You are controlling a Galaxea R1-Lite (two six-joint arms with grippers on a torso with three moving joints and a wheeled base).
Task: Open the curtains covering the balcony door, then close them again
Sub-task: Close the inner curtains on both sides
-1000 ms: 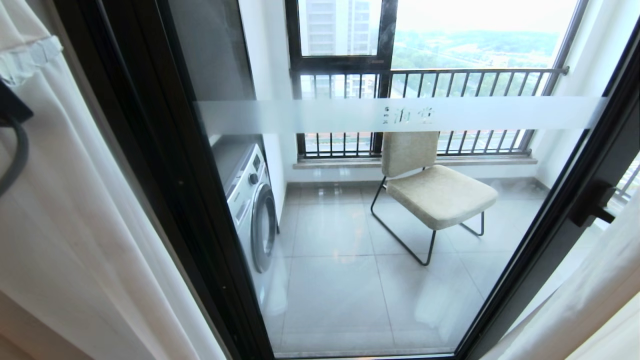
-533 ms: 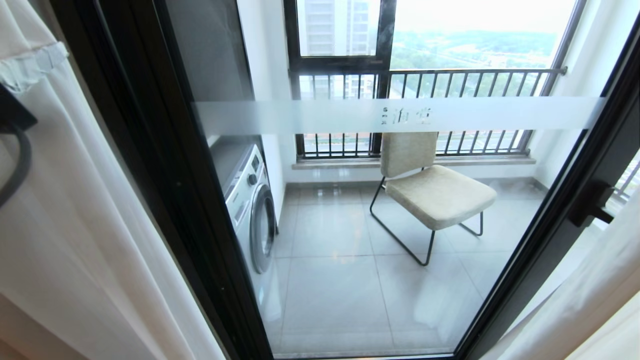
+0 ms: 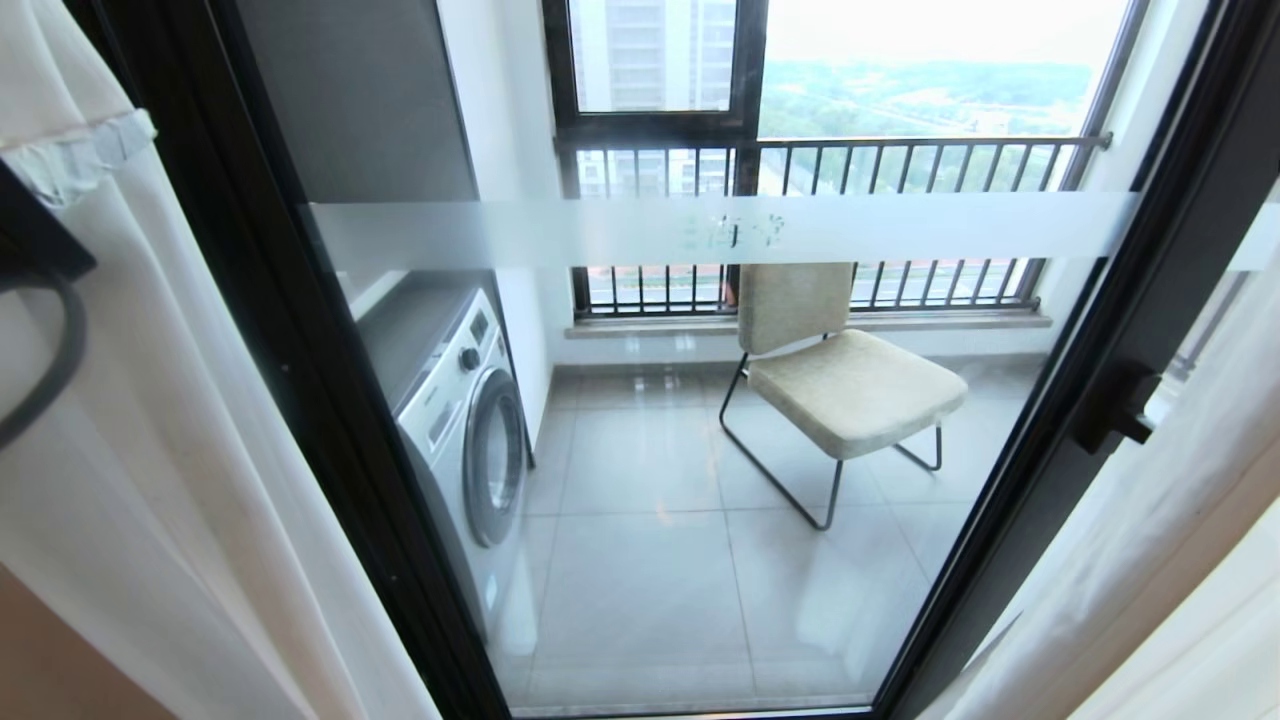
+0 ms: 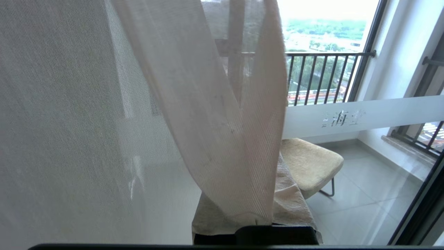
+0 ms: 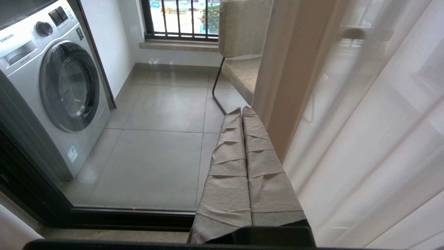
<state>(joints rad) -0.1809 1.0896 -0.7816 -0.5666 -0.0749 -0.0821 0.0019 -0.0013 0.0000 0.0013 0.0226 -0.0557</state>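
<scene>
The balcony door [image 3: 640,560] fills the middle of the head view, clear glass in a black frame with a frosted band [image 3: 480,232] and a black handle [image 3: 1112,408]. The curtains hang parted at both sides: sheer white voile on the left [image 3: 150,420] and on the right [image 3: 1150,560]. My left gripper [image 4: 249,194] is shut on a folded strip of the sheer curtain [image 4: 222,132], which runs up from its cloth-wrapped fingers [image 4: 295,205]. Low by the right curtain's beige edge [image 5: 281,83], my right gripper [image 5: 241,111] is shut and holds nothing.
Behind the glass stand a washing machine [image 3: 455,420] on the left and a beige chair [image 3: 850,390] on a tiled floor. A black-framed window with railing bars [image 3: 850,160] closes the balcony. My left arm's black link and cable [image 3: 40,300] show at the left edge.
The whole head view has shifted: the door and balcony slid left in the picture. The left curtain's hemmed edge has come a little rightward over the door frame, held by my left gripper.
</scene>
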